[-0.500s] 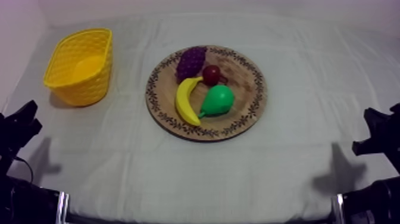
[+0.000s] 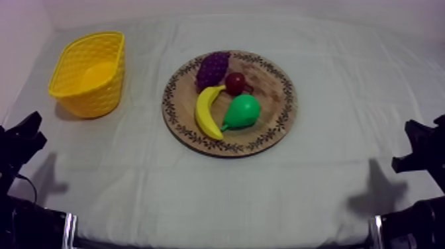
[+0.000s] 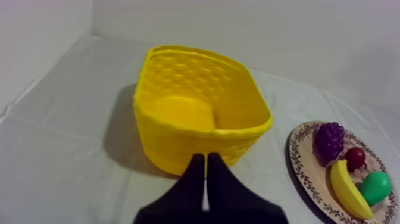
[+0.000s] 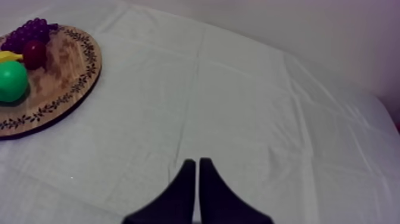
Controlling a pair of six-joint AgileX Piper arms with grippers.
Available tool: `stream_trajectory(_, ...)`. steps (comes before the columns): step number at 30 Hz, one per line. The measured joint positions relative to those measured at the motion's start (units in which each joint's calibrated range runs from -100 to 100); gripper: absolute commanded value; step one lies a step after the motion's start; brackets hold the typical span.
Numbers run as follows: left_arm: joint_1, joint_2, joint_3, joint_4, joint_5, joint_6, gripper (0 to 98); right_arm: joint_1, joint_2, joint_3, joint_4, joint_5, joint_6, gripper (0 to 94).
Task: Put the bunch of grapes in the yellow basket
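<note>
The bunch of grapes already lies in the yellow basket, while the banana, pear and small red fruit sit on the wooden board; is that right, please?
Not quite: the bunch of grapes lies on the wooden board, beside the small red fruit, not in the yellow basket, as the top view shows. The banana and pear are on the board, as you say.

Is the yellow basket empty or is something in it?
Empty: the yellow basket shows only its bare floor, and the bunch of grapes lies on the wooden board.
</note>
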Motion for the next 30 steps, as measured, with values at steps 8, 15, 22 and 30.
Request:
stream_trajectory(8,0.0,0.0,0.0,0.0,0.0,0.0,0.0,0.0,0.0,0.0,0.0,0.0,0.0,0.3)
stream_trajectory(15,0.1,0.1,-0.2,-0.04,0.0,-3.0,0.0,0.0,0.0,0.0,0.0,0.0,0.0,0.3)
stream_trajectory(22,1.6,7.7,-8.6,0.52,2.4,-6.6,0.0,0.0,0.0,0.0,0.0,0.0,0.0,0.3)
stream_trajectory(30,2.3,22.9,-29.6,0.67,12.5,-9.6,0.0,0.0,0.0,0.0,0.0,0.0,0.0,0.3)
